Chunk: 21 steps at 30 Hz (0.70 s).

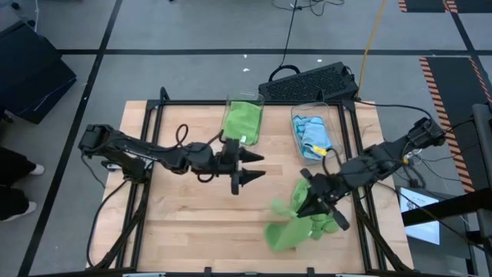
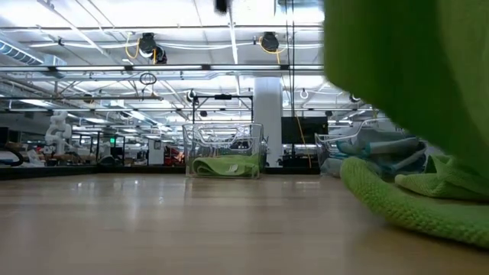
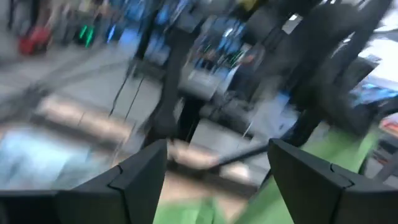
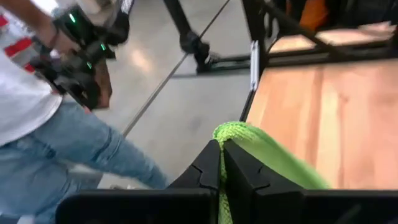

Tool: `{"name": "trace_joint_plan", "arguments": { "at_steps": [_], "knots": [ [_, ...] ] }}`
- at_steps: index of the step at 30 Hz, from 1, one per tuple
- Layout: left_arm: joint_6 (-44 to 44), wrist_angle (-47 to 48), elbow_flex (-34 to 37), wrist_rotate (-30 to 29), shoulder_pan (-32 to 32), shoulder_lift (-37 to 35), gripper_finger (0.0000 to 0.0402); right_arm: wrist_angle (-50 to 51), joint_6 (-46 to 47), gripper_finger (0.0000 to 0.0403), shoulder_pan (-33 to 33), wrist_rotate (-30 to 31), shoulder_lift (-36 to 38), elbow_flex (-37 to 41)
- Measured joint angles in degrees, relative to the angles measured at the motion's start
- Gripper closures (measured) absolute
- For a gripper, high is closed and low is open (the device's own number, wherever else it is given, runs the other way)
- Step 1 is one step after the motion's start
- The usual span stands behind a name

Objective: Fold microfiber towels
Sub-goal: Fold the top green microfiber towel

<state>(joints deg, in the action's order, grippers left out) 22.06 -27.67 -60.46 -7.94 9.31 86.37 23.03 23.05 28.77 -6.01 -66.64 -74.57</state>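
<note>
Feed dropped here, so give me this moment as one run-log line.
right claw: shut on green towel, lifted at table's right | left claw: open, empty, mid-table | bins: one green towel, one blue towels | fold: not started

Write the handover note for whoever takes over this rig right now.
Right gripper: shut on a green towel, lifted at the table's front right, its lower part bunched on the wood.
Left gripper: open, empty, above mid-table.
Folded green towels in the left clear bin; blue towels in the right bin.
Done: none of this towel's folds.
Left: spread it flat, fold it.
</note>
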Motion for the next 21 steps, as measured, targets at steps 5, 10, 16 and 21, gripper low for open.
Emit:
{"name": "trace_joint_plan", "arguments": {
  "at_steps": [5,10,16,21],
  "knots": [
    [-7.6,7.7,-12.8,5.5,0.6,6.3,0.0106,-0.3,-0.1,0.0399,-1.4,-4.8,-1.8,0.0],
    [-9.4,18.8,-20.4,11.4,1.9,11.1,0.0079,0.5,-0.5,0.0399,-1.4,-4.7,-1.1,0.0],
    [-4.4,16.3,-20.7,18.3,2.9,17.6,0.0083,2.2,-2.1,0.0399,-1.4,-4.6,-0.8,0.0],
    [0.3,10.1,-20.9,20.7,4.7,22.8,0.0104,3.0,-2.9,0.0399,-1.4,-4.5,-0.8,0.0]
  ]
}}
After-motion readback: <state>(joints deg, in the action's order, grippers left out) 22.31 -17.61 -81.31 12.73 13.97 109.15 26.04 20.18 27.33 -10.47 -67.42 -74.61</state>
